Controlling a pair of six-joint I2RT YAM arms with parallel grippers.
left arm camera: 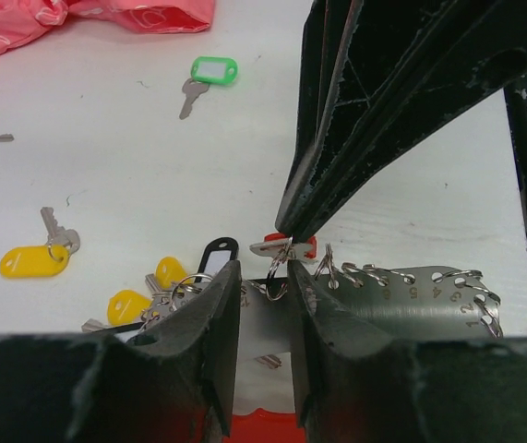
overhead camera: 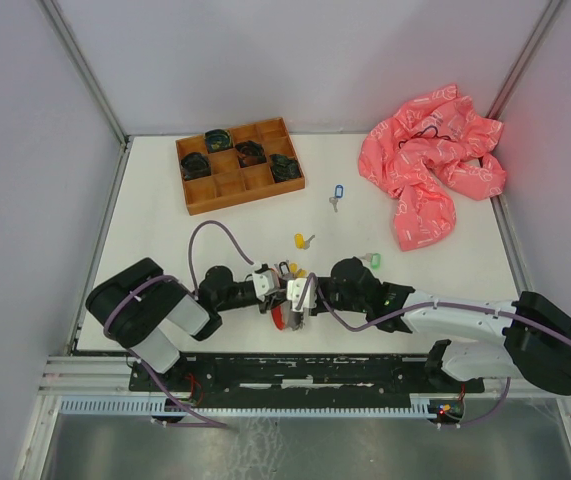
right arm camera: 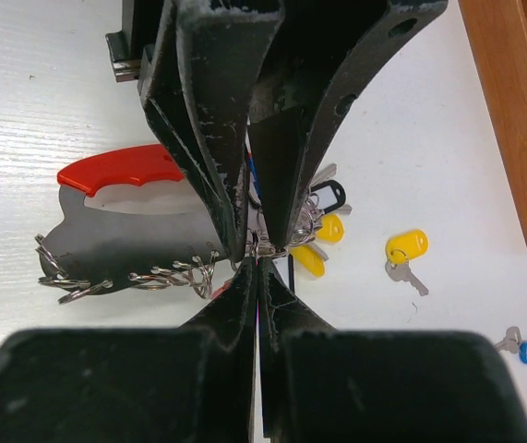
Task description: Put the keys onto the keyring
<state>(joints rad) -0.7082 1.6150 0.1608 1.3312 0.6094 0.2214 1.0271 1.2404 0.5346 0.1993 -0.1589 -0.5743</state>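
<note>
The two grippers meet tip to tip near the table's front edge. My right gripper point(right arm camera: 258, 263) is shut on the keyring point(left arm camera: 281, 247), a small silvery piece with a red tag, and its thin ring point(left arm camera: 277, 277) hangs down. That ring sits in the narrow gap of my left gripper point(left arm camera: 263, 272), whose jaws stand slightly apart. A bunch of keys point(left arm camera: 166, 281) with yellow and black tags lies just beside the left fingers. Single keys lie further off: yellow tag point(overhead camera: 301, 240), green tag point(overhead camera: 370, 260), blue tag point(overhead camera: 338, 190).
A grey numbered metal plate point(right arm camera: 134, 231) with a red handle point(right arm camera: 120, 168) and several small rings lies under the grippers. A wooden compartment tray point(overhead camera: 193, 200) stands at the back left. A crumpled pink bag point(overhead camera: 430, 165) lies at the back right.
</note>
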